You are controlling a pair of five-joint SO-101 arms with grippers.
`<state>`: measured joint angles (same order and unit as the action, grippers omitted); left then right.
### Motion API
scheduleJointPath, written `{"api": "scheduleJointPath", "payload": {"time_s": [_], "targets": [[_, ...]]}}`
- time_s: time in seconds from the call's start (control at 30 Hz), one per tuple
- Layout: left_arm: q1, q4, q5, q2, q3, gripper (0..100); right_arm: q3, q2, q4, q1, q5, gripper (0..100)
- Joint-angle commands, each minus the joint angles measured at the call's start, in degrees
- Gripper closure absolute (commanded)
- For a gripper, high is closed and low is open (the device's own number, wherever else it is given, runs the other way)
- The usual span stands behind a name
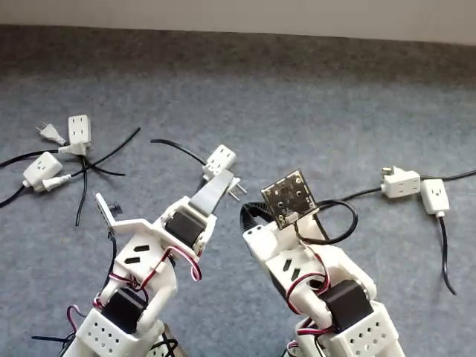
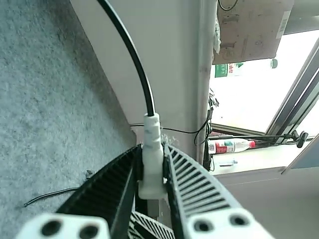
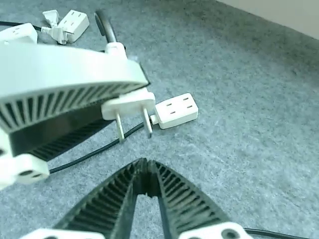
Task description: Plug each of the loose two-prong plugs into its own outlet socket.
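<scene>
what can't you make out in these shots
- Left wrist view: prongs of the held plug, hidden inside the left pincer.
- High view: whether the far-left plug is seated in its socket, too small.
- High view: where the right cord leads, cut off by the edge.

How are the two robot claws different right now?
The left gripper is clamped on a white two-prong plug, while the right gripper holds nothing. The left gripper's fingers sit apart around the plug, but the right gripper's fingers meet at the tips. Both have black ribbed fingers and are over the grey carpet.
</scene>
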<state>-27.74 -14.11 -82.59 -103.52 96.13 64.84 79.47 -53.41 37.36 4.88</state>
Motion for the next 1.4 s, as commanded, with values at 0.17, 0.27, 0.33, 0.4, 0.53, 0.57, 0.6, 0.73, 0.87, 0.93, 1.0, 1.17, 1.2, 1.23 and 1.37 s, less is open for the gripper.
{"api": "scheduleJointPath", "payload": {"time_s": [0.17, 0.27, 0.33, 0.4, 0.53, 0.57, 0.6, 0.73, 0.87, 0.93, 1.0, 1.17, 1.2, 1.23, 1.37], "targets": [[-0.9, 0.0, -0.4, -0.4, 1.0, 99, -8.2, -16.9, 4.6, 2.6, 0.4, 99.1], [-0.5, 0.1, -0.4, -0.4, 1.0, 99, -11.1, -19.5, 4.6, 3.6, 0.4, 99.1], [-0.5, 0.3, -0.4, -0.4, 1.0, 99, -12.3, -19.6, 4.6, 3.6, 0.4, 99.1], [-0.5, 0.3, -0.4, -0.4, 1.0, 99, -13.3, -19.6, 4.4, 3.5, 0.4, 99.1], [-0.7, 0.0, -0.4, -0.4, 1.0, 99, -17.2, -20.1, 1.3, 3.4, 0.4, 99.1], [-0.8, 0.0, -0.4, -0.4, 1.0, 99, -18.0, -20.1, 0.9, 3.3, 0.5, 99.1], [-0.8, 0.0, -0.4, -0.4, 1.0, 99, -18.6, -20.1, 0.8, 3.3, 0.6, 99.1], [-0.8, 0.0, -0.4, -0.4, 1.0, 99, -19.4, -20.7, 1.3, 1.3, 0.8, 99.1], [-0.9, -0.1, -0.4, -0.4, 1.0, 99, -23.8, -27.1, 1.3, -2.4, 0.7, 99.1], [-0.9, -0.1, -0.4, -0.4, 1.0, 99, -27.1, -32.7, 1.1, -3.6, 0.6, 99.1], [-1.0, -0.1, -0.4, -0.4, 1.0, 99, -30.6, -38.7, 0.9, -4.9, 0.4, 99.1], [-1.0, -0.1, -0.4, -0.3, 1.1, 99, -37.3, -47.5, 0.8, -6.7, 0.4, 99.1], [-1.0, -0.1, -0.4, -0.3, 1.1, 99, -38.1, -48.0, 0.8, -6.7, 0.4, 99.1], [-1.0, -0.2, -0.4, -0.3, 1.1, 99, -38.7, -47.9, 0.8, -6.7, 0.4, 99.1], [-1.0, -0.2, -0.4, -0.2, 1.1, 99, -39.3, -47.9, 0.8, -6.8, 0.8, 99.1]]}}
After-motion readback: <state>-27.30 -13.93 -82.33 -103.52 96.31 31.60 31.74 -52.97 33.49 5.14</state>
